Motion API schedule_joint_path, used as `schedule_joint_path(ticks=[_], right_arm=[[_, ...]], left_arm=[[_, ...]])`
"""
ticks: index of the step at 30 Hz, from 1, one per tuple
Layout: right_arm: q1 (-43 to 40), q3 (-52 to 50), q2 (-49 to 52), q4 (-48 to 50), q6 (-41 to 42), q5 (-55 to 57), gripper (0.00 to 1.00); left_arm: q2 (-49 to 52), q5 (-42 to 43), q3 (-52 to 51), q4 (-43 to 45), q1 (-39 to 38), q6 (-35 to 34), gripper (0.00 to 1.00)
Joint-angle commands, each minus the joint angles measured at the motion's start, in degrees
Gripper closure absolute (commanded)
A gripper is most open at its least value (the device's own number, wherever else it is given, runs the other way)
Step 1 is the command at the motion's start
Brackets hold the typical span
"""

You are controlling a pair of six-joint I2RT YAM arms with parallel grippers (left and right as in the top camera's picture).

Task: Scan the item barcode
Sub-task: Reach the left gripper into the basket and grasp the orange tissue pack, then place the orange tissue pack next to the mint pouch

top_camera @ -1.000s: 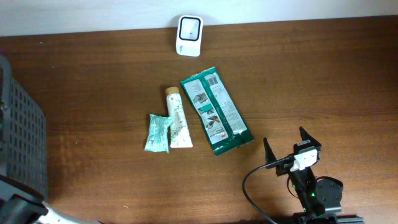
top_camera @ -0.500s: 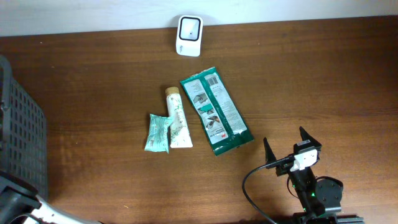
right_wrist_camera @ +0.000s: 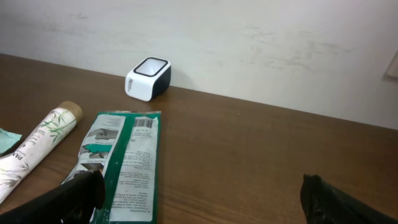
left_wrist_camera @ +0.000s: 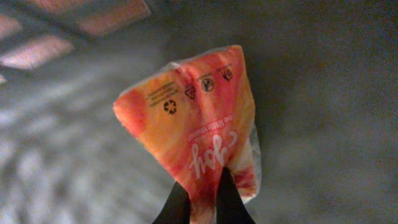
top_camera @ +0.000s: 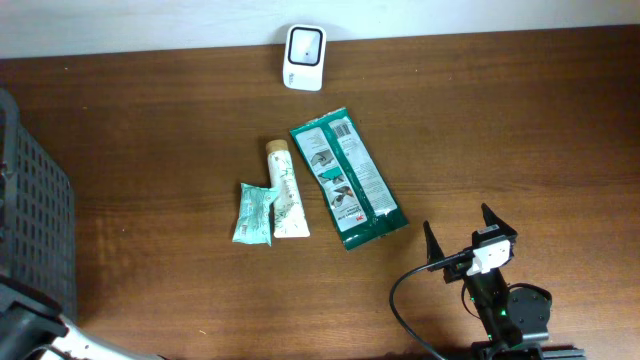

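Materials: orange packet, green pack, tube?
orange packet: thin plastic film, glossy, crinkled, with a clear sealed edge.
green pack: likely plastic film, printed, slight sheen.
tube: probably soft plastic, matte white, tan cap, flat crimped end.

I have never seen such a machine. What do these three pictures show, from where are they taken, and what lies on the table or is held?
It is a robot with two arms, each ending in a two-finger gripper. One picture looks down from above the table; the other two come from cameras on the wrists. On the table lie a white scanner, a green packet, a tube and a small teal sachet. The left gripper is shut on an orange packet; the right gripper is open and empty.
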Motion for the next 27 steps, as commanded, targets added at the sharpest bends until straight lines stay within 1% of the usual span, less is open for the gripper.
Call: schedule_joint_path(ticks=[1, 3, 6, 9, 12, 14, 16, 17, 18, 19, 21, 24, 27], right_arm=[[0.42, -0.31, -0.37, -0.28, 0.44, -0.50, 0.02], [0.42, -0.31, -0.37, -0.31, 0.44, -0.50, 0.02], [0.42, -0.31, -0.37, -0.31, 0.42, -0.50, 0.02], [0.42, -0.31, -0.37, -0.31, 0.44, -0.50, 0.02], [0.42, -0.31, -0.37, -0.28, 0.42, -0.50, 0.02], [0.42, -0.31, -0.37, -0.28, 0.44, -0.50, 0.02], [0.42, -0.31, -0.37, -0.28, 0.44, -0.50, 0.02], [0.42, -0.31, -0.37, -0.31, 0.44, -0.50, 0.02], [0.42, -0.31, -0.37, -0.28, 0.42, -0.50, 0.02], [0.42, -0.31, -0.37, -0.28, 0.44, -0.50, 0.02], [0.42, -0.31, -0.37, -0.28, 0.44, -0.50, 0.02], [0.42, -0.31, -0.37, -0.28, 0.44, -0.50, 0.02], [0.42, -0.31, -0.37, -0.31, 0.42, -0.50, 0.02]], left_arm=[[-9.60, 11.08, 1.66, -0.28, 0.28, 0.42, 1.00], [-16.06, 17.44, 2.08, 0.17, 0.00, -0.31, 1.00], [-23.65, 22.29, 2.08, 1.18, -1.07, -2.82, 1.00], [-30.36, 26.82, 2.08, 1.40, -3.89, -3.02, 1.00], [-35.91, 28.85, 2.05, 0.50, -11.08, -2.99, 1.00], [-38.58, 28.63, 2.05, -2.64, -19.32, -2.67, 1.00], [-38.49, 27.76, 1.97, -6.64, -28.59, 1.60, 1.00], [-37.73, 25.11, 1.73, -8.92, -32.87, 3.43, 1.00], [-36.52, 20.72, 0.81, -11.58, -38.05, 4.68, 1.00], [-35.39, 18.23, -0.31, -13.03, -41.59, 5.66, 1.00], [-32.04, 17.40, -4.44, -13.62, -48.72, 9.07, 1.00], [-27.30, 16.83, -10.60, -12.79, -55.01, 10.99, 1.00], [-21.16, 12.90, -15.30, -12.28, -59.87, 11.06, 1.00]])
